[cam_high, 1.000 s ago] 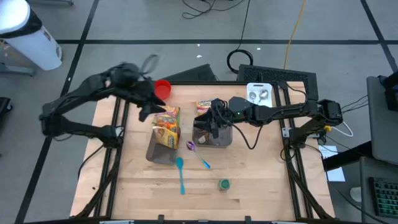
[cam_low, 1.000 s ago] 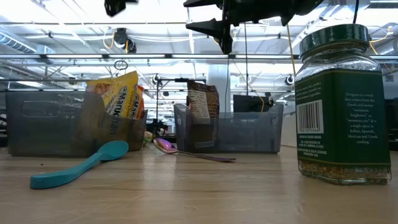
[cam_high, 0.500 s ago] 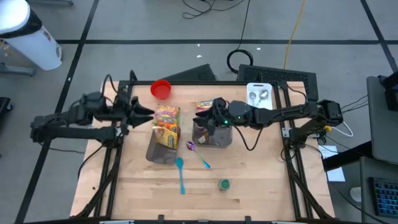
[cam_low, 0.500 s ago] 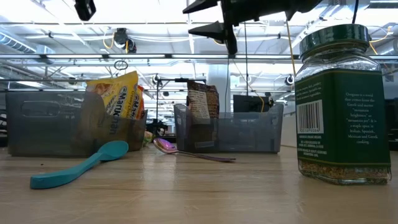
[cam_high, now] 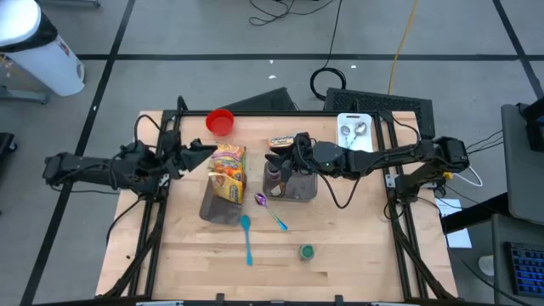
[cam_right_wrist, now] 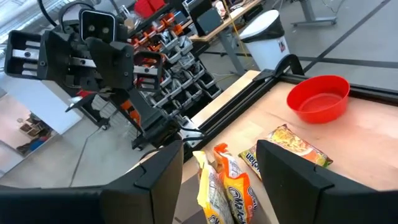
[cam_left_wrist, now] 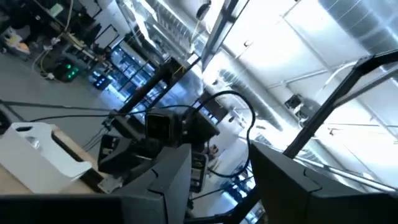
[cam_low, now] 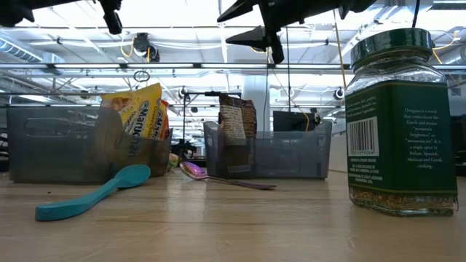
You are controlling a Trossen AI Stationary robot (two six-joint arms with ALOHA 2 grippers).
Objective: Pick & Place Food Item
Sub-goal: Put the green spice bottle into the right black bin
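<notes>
Right gripper (cam_high: 276, 161) hangs above the right-hand grey bin (cam_high: 291, 183), jaws apart and empty; the right wrist view shows a yellow packet in view between its fingers, not gripped. Left gripper (cam_high: 202, 150) sits off the far-left side of the left grey bin (cam_high: 221, 206), lifted clear of the worktop (cam_high: 357, 238); jaws part-open, nothing between them in the left wrist view.

Task item, as I read it: the yellow noodle packet (cam_high: 228, 170), leaning in the left grey bin. A second, browner food packet (cam_low: 234, 124) stands upright in the right-hand grey bin, directly under the right gripper.

Risks from here:
- Either packet is thin, crinkly film standing on edge. A descent off its top edge would likely fold it flat or push it against the bin wall, not grip it.
- Bin walls are close to the packets; a wide jaw could catch a rim and drag the bin.
- Purple spoon (cam_high: 270, 208) lies just beside the right-hand grey bin; a shoved bin would knock it.
- Both grippers are near the two bins; a simultaneous reach risks the arms crowding.

View differences:
- The low view shows both packets upright inside the bins and a green-lidded spice jar (cam_low: 400, 120) looming close; the high view shows that jar well apart from the bins.
- Only the high view and right wrist view show the red bowl (cam_high: 220, 121) beyond the left grey bin.
- The teal spoon (cam_high: 246, 235) is absent from both wrist views.
</notes>
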